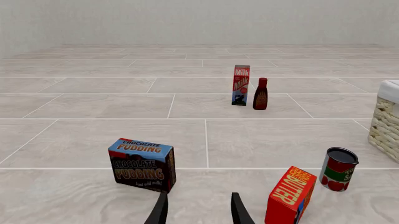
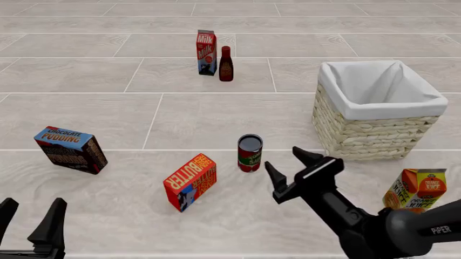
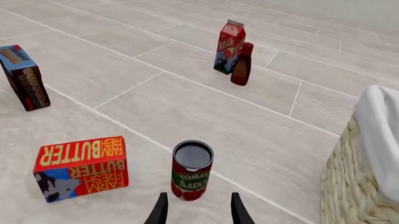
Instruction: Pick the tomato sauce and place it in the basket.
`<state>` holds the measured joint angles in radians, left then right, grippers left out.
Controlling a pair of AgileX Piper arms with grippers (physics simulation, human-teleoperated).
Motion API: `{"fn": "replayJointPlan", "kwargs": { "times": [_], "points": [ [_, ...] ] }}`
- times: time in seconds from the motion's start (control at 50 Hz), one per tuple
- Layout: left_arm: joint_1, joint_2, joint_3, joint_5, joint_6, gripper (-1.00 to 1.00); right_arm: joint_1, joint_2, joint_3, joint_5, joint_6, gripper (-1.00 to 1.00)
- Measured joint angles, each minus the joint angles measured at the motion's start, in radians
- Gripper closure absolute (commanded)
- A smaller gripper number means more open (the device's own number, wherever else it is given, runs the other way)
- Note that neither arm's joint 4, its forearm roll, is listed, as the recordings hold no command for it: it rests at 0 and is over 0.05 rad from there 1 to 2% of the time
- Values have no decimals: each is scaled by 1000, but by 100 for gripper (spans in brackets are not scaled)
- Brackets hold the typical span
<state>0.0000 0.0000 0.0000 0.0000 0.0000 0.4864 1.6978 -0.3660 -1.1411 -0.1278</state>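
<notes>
The tomato sauce (image 2: 250,153) is a small upright can with a red-and-green label and a dark top, standing on the floor between the butter box and the basket (image 2: 374,128). In the right wrist view the tomato sauce (image 3: 192,171) stands just ahead of the two fingers. My right gripper (image 2: 291,167) is open, a little to the right of the can and nearer me, touching nothing. The left gripper (image 2: 30,215) is open at the near left, empty. The left wrist view shows the tomato sauce (image 1: 338,169) and part of the basket (image 1: 386,126) off to one side.
A butter box (image 2: 191,182) stands left of the can. A chocolate pudding box (image 2: 70,149) is at the left, an orange juice carton (image 2: 417,189) at the right near the basket. A milk carton (image 2: 207,52) and a dark red bottle (image 2: 225,64) stand far back.
</notes>
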Motion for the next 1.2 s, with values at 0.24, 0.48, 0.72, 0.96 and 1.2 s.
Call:
{"fn": "replayJointPlan", "kwargs": {
  "times": [0.24,0.48,0.72,0.96,1.2],
  "points": [
    [0,0,0,0,0,-100,2,37,-27,2,-4,-100],
    [0,0,0,0,0,-100,5,71,-56,6,-7,-100],
    [0,0,0,0,0,-100,10,97,-77,6,-10,-100],
    [0,0,0,0,0,-100,12,139,-103,0,-11,-100],
    [0,0,0,0,0,-100,10,176,-127,-3,-10,-100]
  ]
}}
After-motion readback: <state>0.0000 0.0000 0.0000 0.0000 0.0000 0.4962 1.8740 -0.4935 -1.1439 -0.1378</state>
